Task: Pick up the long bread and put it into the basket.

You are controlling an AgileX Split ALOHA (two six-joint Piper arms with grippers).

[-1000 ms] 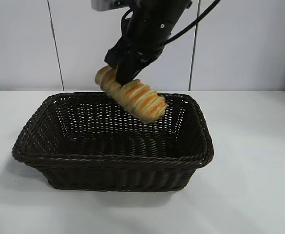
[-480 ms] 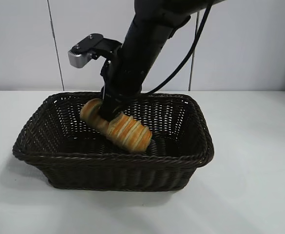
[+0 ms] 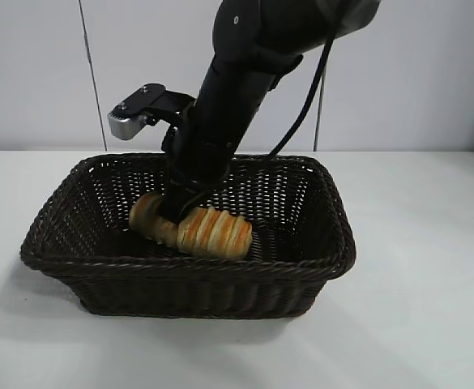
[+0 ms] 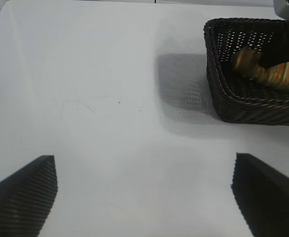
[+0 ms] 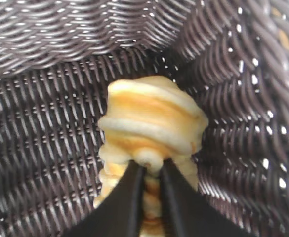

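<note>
The long bread is a golden-tan loaf with orange and pale spiral ridges. It lies low inside the dark brown wicker basket, near its floor. My right gripper reaches down into the basket and is shut on the bread's middle. In the right wrist view the two black fingers pinch the bread at the gripper, with the basket's weave all round. My left gripper is open and empty over the bare table, away from the basket; the bread shows there too.
The basket stands on a white table in front of a pale panelled wall. The right arm's wrist camera hangs over the basket's back left part.
My right gripper has lowered the bread from above the basket's rim down into the basket, and the loaf has turned closer to level.
</note>
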